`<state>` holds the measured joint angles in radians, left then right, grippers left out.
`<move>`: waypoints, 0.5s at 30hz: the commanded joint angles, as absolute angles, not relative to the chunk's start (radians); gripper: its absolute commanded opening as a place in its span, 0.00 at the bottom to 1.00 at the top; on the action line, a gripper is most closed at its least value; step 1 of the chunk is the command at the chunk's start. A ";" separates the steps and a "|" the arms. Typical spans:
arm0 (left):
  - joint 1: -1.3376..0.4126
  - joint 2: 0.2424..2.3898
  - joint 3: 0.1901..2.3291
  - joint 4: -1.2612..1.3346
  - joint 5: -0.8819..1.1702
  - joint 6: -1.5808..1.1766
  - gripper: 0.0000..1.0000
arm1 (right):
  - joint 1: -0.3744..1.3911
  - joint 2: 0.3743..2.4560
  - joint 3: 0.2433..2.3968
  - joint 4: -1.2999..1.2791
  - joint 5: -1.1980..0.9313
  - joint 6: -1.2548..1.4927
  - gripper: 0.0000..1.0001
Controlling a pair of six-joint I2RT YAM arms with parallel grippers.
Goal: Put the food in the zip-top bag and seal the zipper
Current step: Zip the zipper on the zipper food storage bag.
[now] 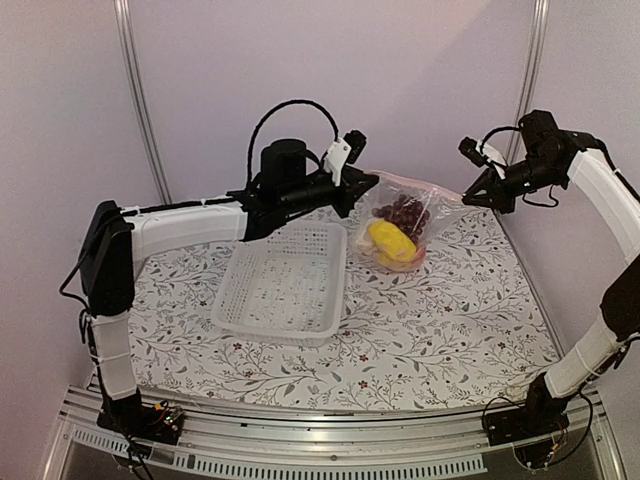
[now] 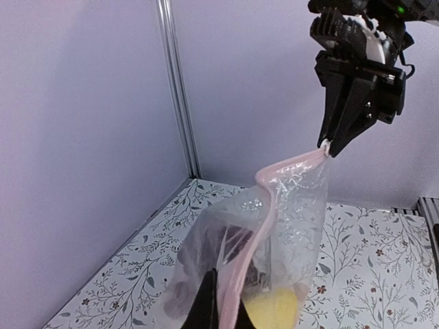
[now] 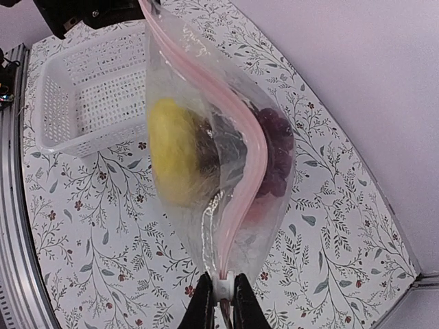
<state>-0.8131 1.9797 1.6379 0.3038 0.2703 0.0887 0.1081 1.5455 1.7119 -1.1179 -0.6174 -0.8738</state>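
The clear zip-top bag (image 1: 400, 225) hangs stretched between both grippers above the table. Inside it I see food: a yellow piece (image 1: 390, 240), dark purple grapes (image 1: 403, 213) and something reddish at the bottom. My left gripper (image 1: 362, 185) is shut on the bag's left mouth corner; in the left wrist view its dark fingers (image 2: 206, 301) pinch the pink zipper (image 2: 264, 226). My right gripper (image 3: 223, 291) is shut on the white slider at the zipper's other end (image 3: 247, 164). The yellow piece (image 3: 175, 151) and grapes (image 3: 274, 144) bulge either side of the strip.
A white perforated basket (image 1: 280, 280) sits on the floral tablecloth to the left of the bag, with nothing showing inside it. Pale lilac walls and a metal post (image 2: 178, 89) close off the back.
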 commanded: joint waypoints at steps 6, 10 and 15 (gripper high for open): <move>-0.830 1.882 1.265 0.480 0.481 0.110 0.18 | 0.107 1.307 1.264 -0.992 -0.642 -0.945 0.08; -0.871 1.769 1.101 0.458 0.421 0.173 0.41 | 0.107 1.203 1.099 -1.003 -0.599 -0.979 0.27; -0.921 1.533 1.002 0.354 0.315 0.206 0.61 | 0.107 1.095 1.190 -1.160 -0.730 -0.957 0.45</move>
<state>-0.8837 1.7432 1.0222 0.3771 0.3893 0.1638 0.1089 1.1877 1.1049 -1.0687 -0.6224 -0.9539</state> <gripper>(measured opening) 0.540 0.409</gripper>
